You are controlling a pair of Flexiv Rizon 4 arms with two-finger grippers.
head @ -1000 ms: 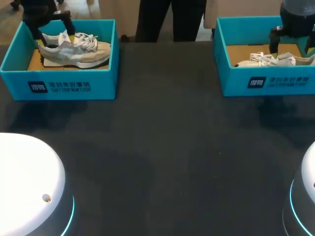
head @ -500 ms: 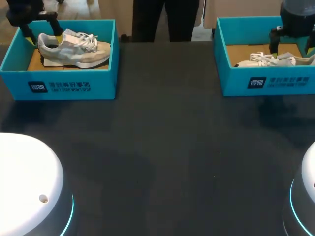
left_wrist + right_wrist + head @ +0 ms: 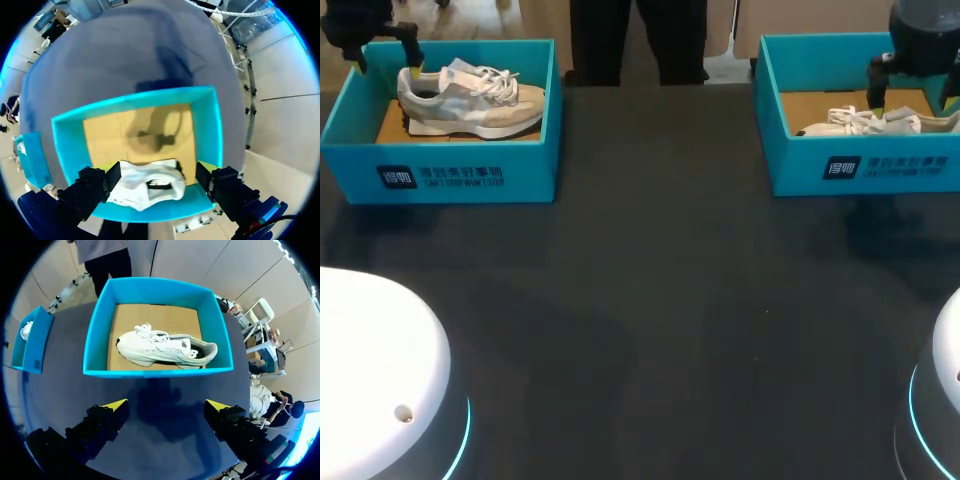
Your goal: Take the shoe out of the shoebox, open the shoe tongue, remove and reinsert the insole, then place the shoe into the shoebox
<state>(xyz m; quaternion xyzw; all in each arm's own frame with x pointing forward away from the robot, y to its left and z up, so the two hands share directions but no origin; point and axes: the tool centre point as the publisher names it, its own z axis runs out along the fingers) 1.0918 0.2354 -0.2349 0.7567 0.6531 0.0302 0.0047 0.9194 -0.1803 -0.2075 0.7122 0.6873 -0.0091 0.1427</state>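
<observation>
Plainly, in the head view each shoe lies inside its box: the grey shoe (image 3: 470, 100) sits on its sole in the left shoebox (image 3: 440, 175), the white shoe (image 3: 860, 122) in the right shoebox (image 3: 860, 165), the boxes well apart on the dark, matte table (image 3: 660, 300); no insole lies loose anywhere, so I judge that either every step is left to do or the last one is just done, and the pictures do not settle which; the left gripper (image 3: 386, 62) hangs at the grey shoe's heel end, spread wide and holding nothing, one finger outside the box wall; the right gripper (image 3: 913, 98) hangs above the white shoe, also spread and with nothing in it; both boxes are stiff teal card with straight walls and no lid

In the left wrist view the box has a plain brown cardboard floor (image 3: 135, 130), flat and bare ahead of the shoe; the shoe's soft, padded heel collar shows between the parted fingers, and it looks as if they flank it without touching, though this angle leaves that unsure

In the right wrist view the claw is wide apart and empty, its yellow fingertips (image 3: 116, 404) over the table on the near side of the box; the white shoe rests lengthwise on the cardboard, smooth upper, looped laces (image 3: 145, 332), dark opening at the collar
</observation>
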